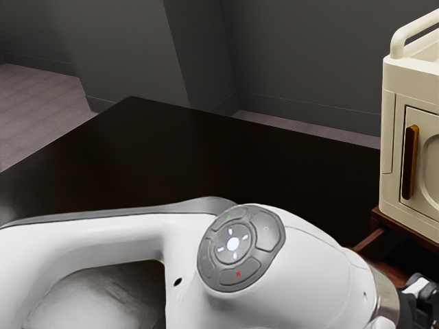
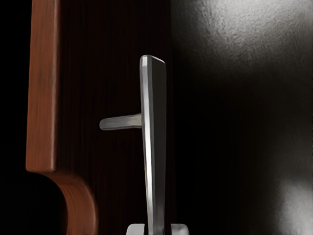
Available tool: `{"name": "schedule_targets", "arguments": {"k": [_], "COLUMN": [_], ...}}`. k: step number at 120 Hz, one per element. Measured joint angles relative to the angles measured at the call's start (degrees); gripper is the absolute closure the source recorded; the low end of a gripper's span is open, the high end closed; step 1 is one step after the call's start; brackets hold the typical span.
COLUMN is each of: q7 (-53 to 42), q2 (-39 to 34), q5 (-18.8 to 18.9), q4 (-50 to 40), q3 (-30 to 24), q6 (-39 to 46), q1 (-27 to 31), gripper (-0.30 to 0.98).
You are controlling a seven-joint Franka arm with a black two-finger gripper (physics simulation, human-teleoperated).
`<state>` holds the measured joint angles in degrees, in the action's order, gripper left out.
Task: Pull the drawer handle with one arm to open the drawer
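Straddling the metal handle [image 2: 154, 127] on the dark wooden front [image 2: 112, 78], the gripper [image 2: 157, 229] stood unclenched, slim gaps at both sides; a pull before closing risked slipping off the handle.

Home-type rm, looks like; exact rm n/a. Has dark grey flat walls [image 1: 295, 55] w/ low baseboards, pinkish-brown plank floor [image 1: 41, 103], big black smooth-topped table [image 1: 171, 151]. Homey bits: cream boxy cabinet [image 1: 391, 195] w/ rounded top rail + brown upright door handle [image 1: 409, 161], plus reddish-brown wooden furniture w/ curved edge [image 2: 44, 98].
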<state>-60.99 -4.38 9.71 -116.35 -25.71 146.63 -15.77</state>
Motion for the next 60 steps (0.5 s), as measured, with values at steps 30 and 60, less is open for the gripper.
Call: {"name": "schedule_targets", "arguments": {"k": [30,60], "q7": [0.34,0.54], "q2": [-1.85,-3.55], "q5": [-0.06,-0.18], "q4": [-1.83,-3.48], "q3": [-0.16,-0.26], "q6": [-0.07,-0.2], "q1": [-0.11,-0.26], "gripper": [0.72,0.7]}}
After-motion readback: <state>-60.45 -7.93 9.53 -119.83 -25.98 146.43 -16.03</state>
